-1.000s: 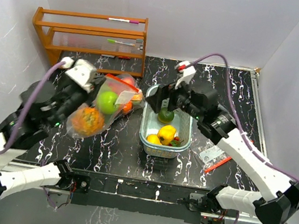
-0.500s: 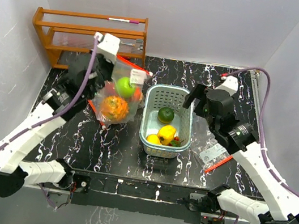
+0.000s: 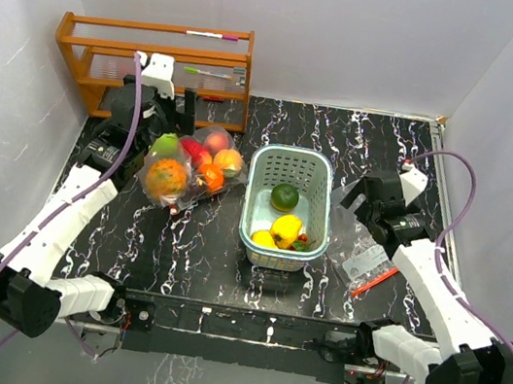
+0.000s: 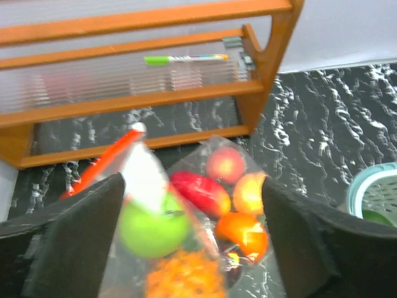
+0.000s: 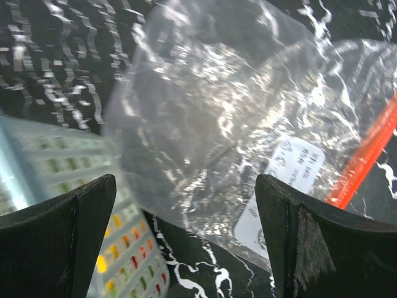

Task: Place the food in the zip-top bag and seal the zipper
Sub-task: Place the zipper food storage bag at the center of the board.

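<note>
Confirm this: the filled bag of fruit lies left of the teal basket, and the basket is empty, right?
Not empty. The bag of fruit does lie left of the teal basket, but the top view shows a dark green fruit and a yellow fruit inside it.

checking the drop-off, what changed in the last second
The left gripper carried the clear zip-top bag of toy fruit back toward the wooden rack and let go. The right gripper drew off the teal plastic basket rightwards over an empty clear bag. Basket, the fruit in it and rack stayed put.
</note>
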`<state>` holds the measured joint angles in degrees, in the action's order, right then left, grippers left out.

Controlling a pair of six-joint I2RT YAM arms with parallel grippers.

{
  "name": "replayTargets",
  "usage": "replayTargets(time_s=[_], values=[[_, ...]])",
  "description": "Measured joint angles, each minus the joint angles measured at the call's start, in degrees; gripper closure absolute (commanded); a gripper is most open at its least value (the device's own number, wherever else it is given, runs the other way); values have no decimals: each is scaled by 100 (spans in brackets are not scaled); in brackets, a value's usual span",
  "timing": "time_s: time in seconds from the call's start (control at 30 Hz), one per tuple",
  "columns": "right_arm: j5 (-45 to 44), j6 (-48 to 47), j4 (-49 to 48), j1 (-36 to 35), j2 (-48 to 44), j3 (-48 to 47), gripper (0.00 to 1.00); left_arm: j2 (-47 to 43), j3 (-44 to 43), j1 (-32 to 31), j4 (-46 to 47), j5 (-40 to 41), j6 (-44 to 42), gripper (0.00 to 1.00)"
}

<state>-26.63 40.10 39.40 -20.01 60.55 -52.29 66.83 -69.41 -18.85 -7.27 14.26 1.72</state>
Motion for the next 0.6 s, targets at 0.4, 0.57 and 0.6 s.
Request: replayTargets(time_s=[0.4, 0.57, 0.6], values=[[424, 1010, 632, 935, -35, 352, 2, -208, 411, -7, -234, -1635, 22, 3], [935, 1104, 787, 1366, -92, 579, 2, -671, 713, -142, -229, -2243, 46, 3], [1045, 1102, 831, 1517, -42, 632, 2, -758, 767, -192, -227, -2299, 46, 3]])
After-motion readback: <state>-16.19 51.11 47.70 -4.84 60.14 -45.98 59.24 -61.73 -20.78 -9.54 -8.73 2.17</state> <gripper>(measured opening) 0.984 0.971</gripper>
